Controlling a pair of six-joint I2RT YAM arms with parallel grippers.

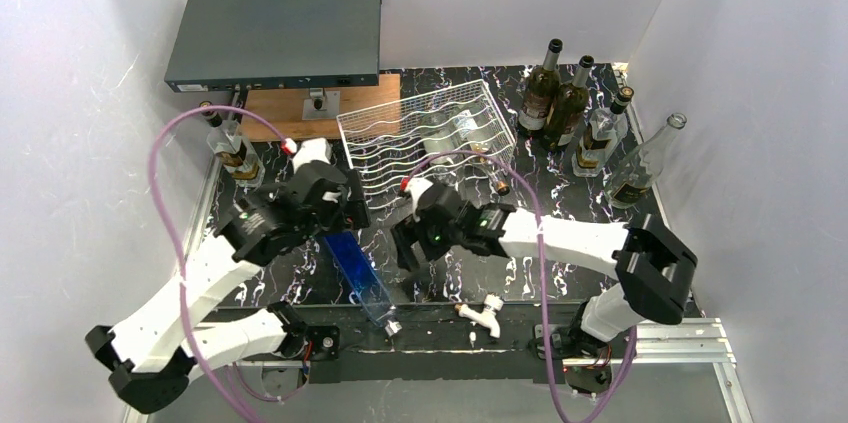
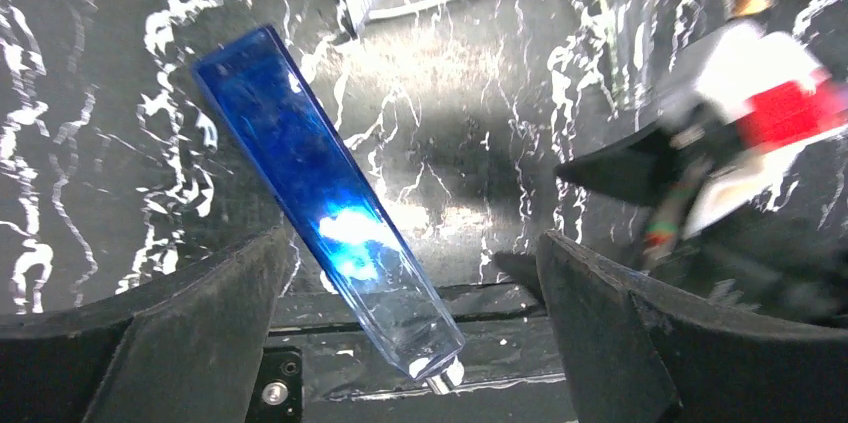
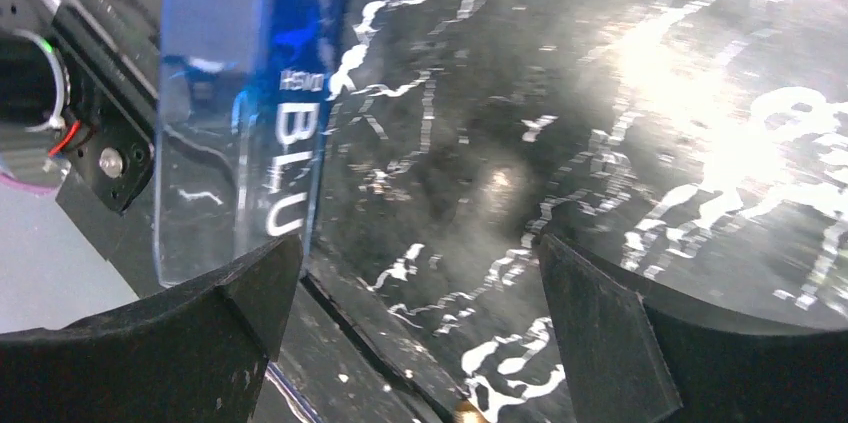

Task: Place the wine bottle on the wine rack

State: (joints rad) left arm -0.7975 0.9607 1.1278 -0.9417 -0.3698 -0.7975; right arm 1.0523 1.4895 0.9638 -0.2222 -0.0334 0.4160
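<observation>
Lying flat by the table's (image 1: 560, 205) near edge, the blue wine bottle (image 1: 358, 271) rests between the two arms, cap toward the front. The left gripper (image 2: 408, 248) hangs over it, jaws spread wide, gripping nothing. The right gripper (image 3: 418, 243), just beside, is likewise released. The white wine rack (image 1: 385, 148) stands farther back.

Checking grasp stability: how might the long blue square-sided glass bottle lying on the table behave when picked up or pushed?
The long blue square-sided glass bottle lies on a flat face on the black marbled table, so it probably slides rather than rolls. Its glossy sides look slippery. Being glass, it is likely rigid and breakable.
</observation>
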